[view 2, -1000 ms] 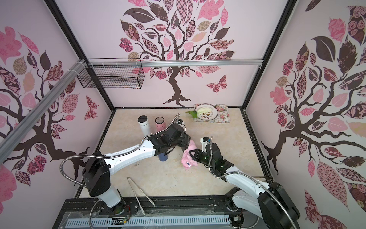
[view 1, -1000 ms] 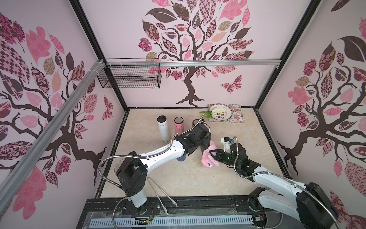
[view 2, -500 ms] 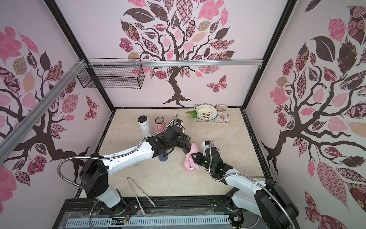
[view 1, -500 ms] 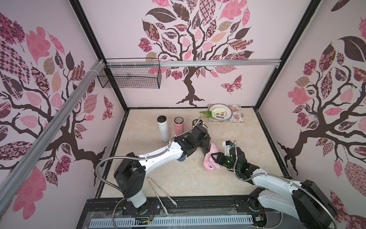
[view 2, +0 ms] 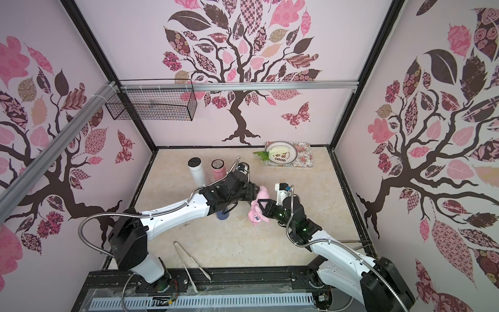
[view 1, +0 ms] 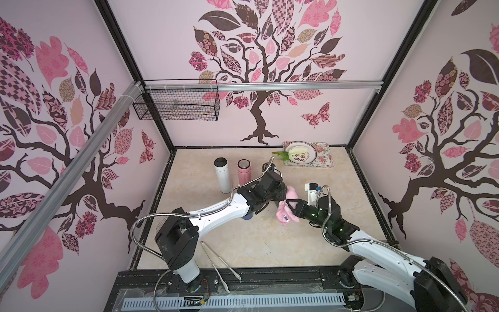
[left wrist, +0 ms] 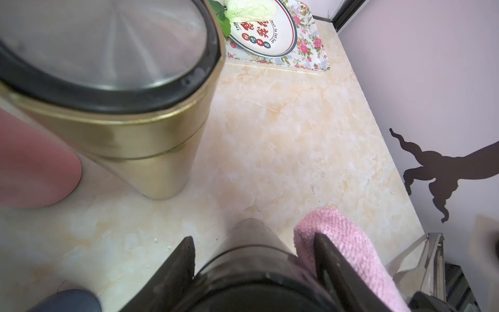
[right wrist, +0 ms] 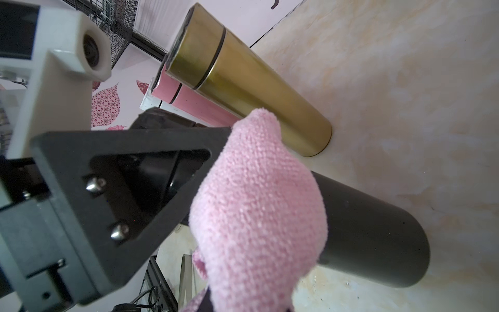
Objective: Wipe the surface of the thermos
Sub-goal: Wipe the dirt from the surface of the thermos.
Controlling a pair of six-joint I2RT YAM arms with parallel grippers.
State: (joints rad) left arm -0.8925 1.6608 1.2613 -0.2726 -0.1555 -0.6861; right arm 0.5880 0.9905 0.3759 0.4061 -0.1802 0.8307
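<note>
My left gripper [left wrist: 253, 239] is shut on a black thermos [right wrist: 378, 237] that it holds tilted above the beige table; its fingers [left wrist: 186, 254] clamp the upper part. In both top views this gripper [view 1: 279, 195] covers the thermos. A pink cloth [right wrist: 259, 210] is pressed against the thermos's side, right beside the left gripper's finger. My right gripper [view 1: 290, 204] is shut on the cloth, and the cloth [view 2: 256, 213] hangs down below it. In the right wrist view the cloth hides the right gripper's own fingertips.
A gold thermos [right wrist: 256, 89] stands just behind the black one, a pink thermos [view 1: 244, 175] and a white thermos [view 1: 222, 175] further left. A blue cup [view 2: 222, 214] sits under the left arm. A plate with cabbage on a floral tray [view 1: 324, 159] is at the back. Tongs [view 1: 218, 262] lie near the front edge.
My right gripper has shifted the cloth a little along the thermos's side, down and back up. The left gripper has stayed on the thermos in about the same place.
</note>
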